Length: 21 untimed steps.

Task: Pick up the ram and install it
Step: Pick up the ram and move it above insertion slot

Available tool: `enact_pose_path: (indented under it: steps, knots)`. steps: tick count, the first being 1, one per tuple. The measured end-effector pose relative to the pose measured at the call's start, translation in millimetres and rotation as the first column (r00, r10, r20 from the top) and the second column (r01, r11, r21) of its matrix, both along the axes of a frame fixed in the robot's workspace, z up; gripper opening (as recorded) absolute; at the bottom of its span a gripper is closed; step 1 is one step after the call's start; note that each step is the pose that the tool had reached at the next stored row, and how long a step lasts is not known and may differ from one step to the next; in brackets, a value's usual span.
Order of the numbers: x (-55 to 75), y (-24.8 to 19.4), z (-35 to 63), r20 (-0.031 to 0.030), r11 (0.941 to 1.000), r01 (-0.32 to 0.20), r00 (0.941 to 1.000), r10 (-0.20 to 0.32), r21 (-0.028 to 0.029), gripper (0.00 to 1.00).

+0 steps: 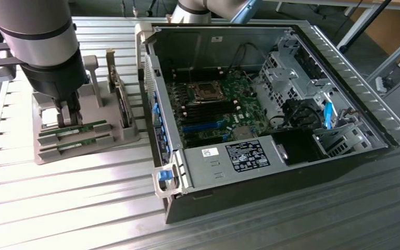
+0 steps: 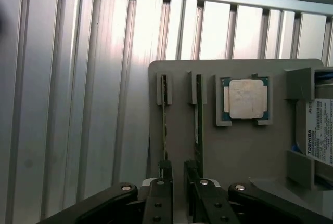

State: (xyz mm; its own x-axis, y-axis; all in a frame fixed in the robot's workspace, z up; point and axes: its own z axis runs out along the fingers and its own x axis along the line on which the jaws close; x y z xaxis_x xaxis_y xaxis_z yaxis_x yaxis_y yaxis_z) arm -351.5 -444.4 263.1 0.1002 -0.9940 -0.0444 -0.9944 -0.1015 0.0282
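Two ram sticks stand on edge in slots of a grey holder. In the exterior view they are thin green strips, one behind the other. In the wrist view they appear edge-on as one stick and another. My gripper hangs straight down over the holder, its tips right at the sticks. In the wrist view the gripper is open with a narrow gap, one black finger over each stick's line. Nothing is held between them.
A square silver CPU chip and a labelled hard drive sit in the same holder. An open computer case lies to the exterior view's right, with the motherboard's memory slots exposed. The table is ribbed aluminium.
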Motion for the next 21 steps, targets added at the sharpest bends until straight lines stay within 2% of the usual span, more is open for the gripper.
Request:
enact_pose_path:
  steps: [21]
  knots:
    - [-4.1,-3.1,-6.0,-0.0001,1.0000,0.000,1.0000,0.000,0.0002,0.22]
